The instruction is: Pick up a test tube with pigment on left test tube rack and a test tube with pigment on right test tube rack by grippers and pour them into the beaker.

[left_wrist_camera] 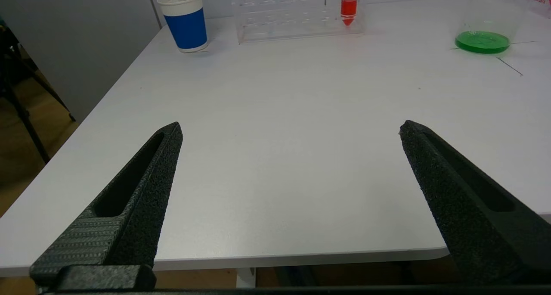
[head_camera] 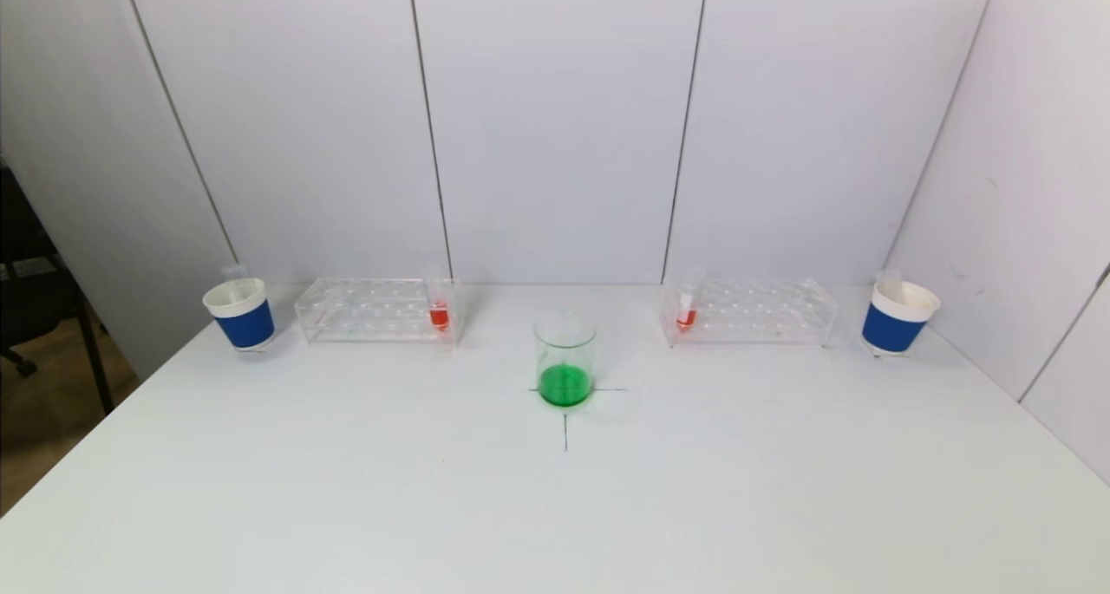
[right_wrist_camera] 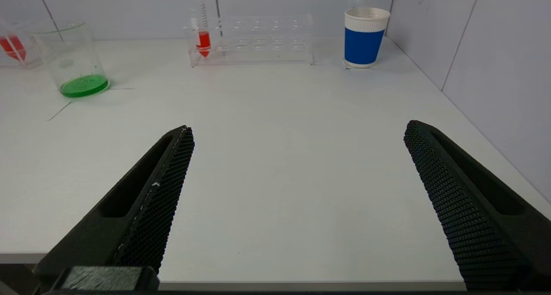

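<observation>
A glass beaker (head_camera: 564, 358) with green liquid stands at the table's middle on a black cross mark. The clear left rack (head_camera: 377, 310) holds a test tube of red pigment (head_camera: 439, 307) at its right end; the tube also shows in the left wrist view (left_wrist_camera: 348, 6). The clear right rack (head_camera: 750, 312) holds a test tube of red pigment (head_camera: 688, 306) at its left end; it also shows in the right wrist view (right_wrist_camera: 203, 38). My left gripper (left_wrist_camera: 290, 129) and right gripper (right_wrist_camera: 299, 129) are open and empty over the table's near edge, out of the head view.
A blue-and-white paper cup (head_camera: 239, 314) stands left of the left rack, another cup (head_camera: 897, 318) right of the right rack. White wall panels close the back and right side. The table's left edge drops to the floor, with a dark stand there.
</observation>
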Action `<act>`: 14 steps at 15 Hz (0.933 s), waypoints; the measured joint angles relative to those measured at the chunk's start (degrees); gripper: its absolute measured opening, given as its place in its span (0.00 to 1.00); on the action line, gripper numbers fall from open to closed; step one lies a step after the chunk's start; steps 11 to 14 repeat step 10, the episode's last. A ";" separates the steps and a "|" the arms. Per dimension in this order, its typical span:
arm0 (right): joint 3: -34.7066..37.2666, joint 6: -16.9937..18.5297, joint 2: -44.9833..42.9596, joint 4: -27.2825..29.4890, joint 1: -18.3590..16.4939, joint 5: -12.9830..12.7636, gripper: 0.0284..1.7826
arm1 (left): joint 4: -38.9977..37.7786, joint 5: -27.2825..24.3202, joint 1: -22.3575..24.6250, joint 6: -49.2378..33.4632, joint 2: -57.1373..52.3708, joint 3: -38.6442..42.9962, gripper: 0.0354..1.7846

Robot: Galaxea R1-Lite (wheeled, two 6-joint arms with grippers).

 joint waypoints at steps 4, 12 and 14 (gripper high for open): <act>0.00 0.38 0.00 0.02 0.05 -0.35 1.00 | 0.02 0.00 0.00 0.01 0.00 0.00 0.99; 0.00 0.38 0.00 0.02 0.05 -0.35 1.00 | 0.02 -0.02 0.00 0.00 0.00 0.00 0.99; 0.00 0.38 0.00 0.02 0.05 -0.35 1.00 | 0.02 -0.02 0.00 0.00 0.00 0.00 0.99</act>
